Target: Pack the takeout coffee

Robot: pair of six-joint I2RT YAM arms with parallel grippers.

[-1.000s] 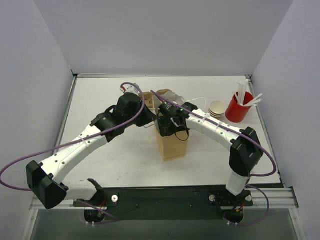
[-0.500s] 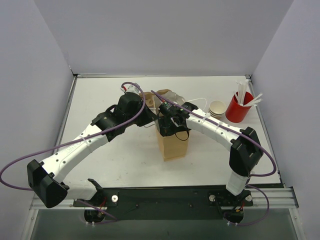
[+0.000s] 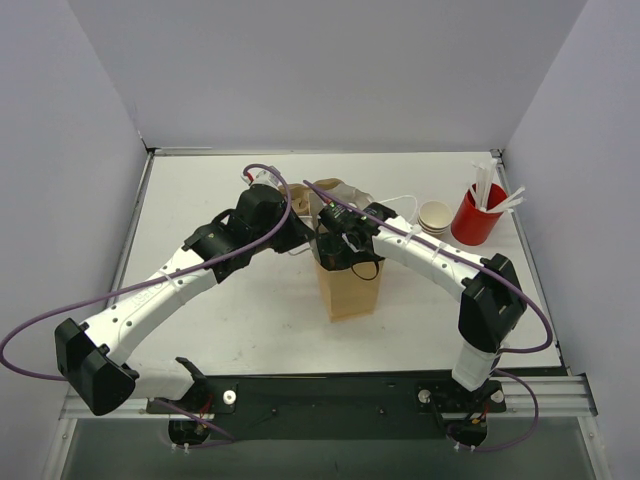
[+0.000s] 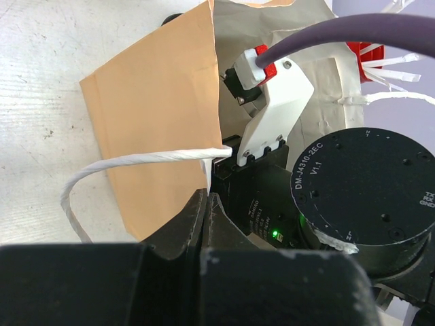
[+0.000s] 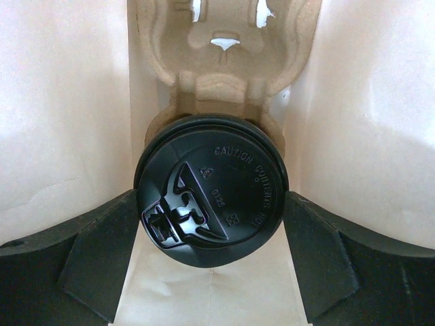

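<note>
coffee lid reads "caution contents hot"; motor reads "dm-j4310-2ec v1.1"

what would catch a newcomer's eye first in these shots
Both arms meet over a brown paper bag standing mid-table, the left gripper shut on its rim. Inside it, the coffee cup's black lid fills the right wrist view, seated in a pulp carrier with the right gripper's fingers close on either side. A red cup of white straws stands at the far right.

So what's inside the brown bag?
A coffee cup's black lid, over a cardboard cup tray, between the right gripper fingers. The lid covers the cup's body, so that can't be seen.
</note>
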